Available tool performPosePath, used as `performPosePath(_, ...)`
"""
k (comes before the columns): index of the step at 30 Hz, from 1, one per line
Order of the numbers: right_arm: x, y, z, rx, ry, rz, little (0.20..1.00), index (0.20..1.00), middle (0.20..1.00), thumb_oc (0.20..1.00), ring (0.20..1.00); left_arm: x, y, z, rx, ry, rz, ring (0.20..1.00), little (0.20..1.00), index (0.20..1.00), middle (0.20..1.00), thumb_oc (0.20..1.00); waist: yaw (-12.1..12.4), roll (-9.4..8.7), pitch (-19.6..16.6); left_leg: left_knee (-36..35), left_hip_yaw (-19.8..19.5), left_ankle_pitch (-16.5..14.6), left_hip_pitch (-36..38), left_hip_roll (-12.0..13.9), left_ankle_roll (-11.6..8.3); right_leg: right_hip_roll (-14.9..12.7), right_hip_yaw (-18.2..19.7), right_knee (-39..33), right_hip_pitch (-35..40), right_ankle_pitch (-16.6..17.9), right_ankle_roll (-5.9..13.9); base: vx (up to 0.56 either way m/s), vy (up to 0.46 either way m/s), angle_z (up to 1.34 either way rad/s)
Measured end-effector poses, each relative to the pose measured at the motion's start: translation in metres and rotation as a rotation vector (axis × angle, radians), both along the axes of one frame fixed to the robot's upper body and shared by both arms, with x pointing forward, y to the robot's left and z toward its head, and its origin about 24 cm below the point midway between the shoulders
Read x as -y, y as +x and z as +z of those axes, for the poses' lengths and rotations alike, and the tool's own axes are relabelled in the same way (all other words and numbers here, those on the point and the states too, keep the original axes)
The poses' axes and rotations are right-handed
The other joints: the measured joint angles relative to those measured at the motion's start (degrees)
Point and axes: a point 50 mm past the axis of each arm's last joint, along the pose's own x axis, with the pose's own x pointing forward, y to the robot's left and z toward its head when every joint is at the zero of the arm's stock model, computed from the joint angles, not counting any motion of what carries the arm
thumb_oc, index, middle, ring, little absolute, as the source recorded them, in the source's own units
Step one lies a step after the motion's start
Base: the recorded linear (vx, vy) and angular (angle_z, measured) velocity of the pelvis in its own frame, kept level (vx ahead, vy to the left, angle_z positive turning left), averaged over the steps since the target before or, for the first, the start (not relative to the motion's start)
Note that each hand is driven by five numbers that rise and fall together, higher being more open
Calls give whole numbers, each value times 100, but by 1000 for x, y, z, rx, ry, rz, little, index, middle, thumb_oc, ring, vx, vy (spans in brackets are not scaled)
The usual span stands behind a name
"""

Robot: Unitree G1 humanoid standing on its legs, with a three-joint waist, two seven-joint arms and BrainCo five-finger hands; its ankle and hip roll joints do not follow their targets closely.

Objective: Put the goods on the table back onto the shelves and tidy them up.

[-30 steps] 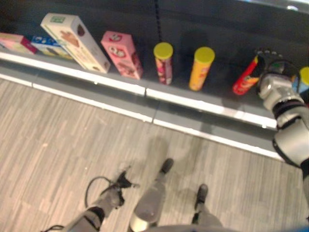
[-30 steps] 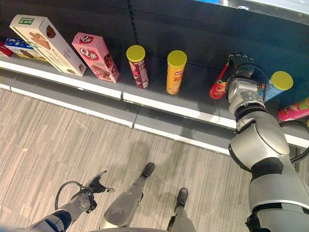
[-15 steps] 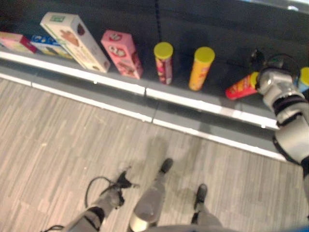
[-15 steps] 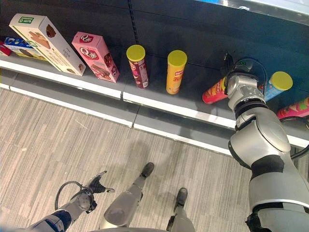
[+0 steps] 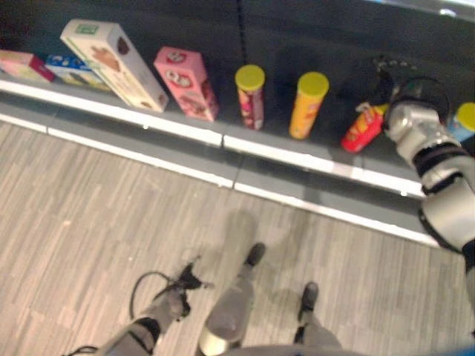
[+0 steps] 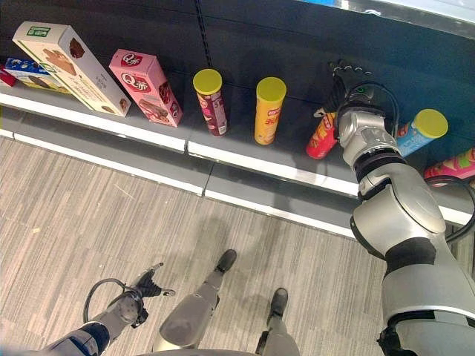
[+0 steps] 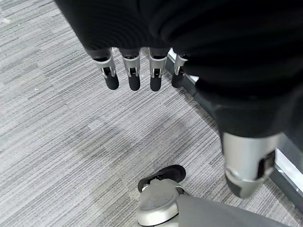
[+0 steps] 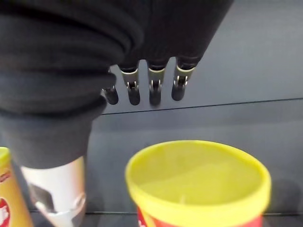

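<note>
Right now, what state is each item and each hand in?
Red can: on the shelf, upright, lid on, beside the right hand.
Orange can: upright, lid on.
Maroon can: upright, lid on.
Blue can: upright, lid on.
Pink box: standing upright.
White box: standing upright.
Right hand: open, fingers straight above the red can's lid.
Left hand: open, idle over the floor.

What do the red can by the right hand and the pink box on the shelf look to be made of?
Red can: likely printed paperboard tube; its yellow lid looks like smooth moulded plastic with a raised rim. Pink box: apparently printed cardboard, with flat faces and crisp folded edges.
</note>
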Motion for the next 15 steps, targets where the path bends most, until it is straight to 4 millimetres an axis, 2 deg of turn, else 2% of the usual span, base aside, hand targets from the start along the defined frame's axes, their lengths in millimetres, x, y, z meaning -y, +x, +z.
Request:
performPosePath(9,-1,0,1,19,-1,1,1000,1000,1000,1000,1000,-1,-1,0,-1,7,6,1000,1000,1000,1000,1000,-19,-29,11,4,1,0,55,4,0,6,6,0,49,3,1,0,0,0)
performPosePath(15,-11,1,6,49,0,46,1000,1000,1000,1000,1000,-6,-6,-3,-19,21,29,1000,1000,1000,1000,1000,-128,-99,12,5,18,-1,105,9,-1,7,34,0,90,13,-3,0,1,-1)
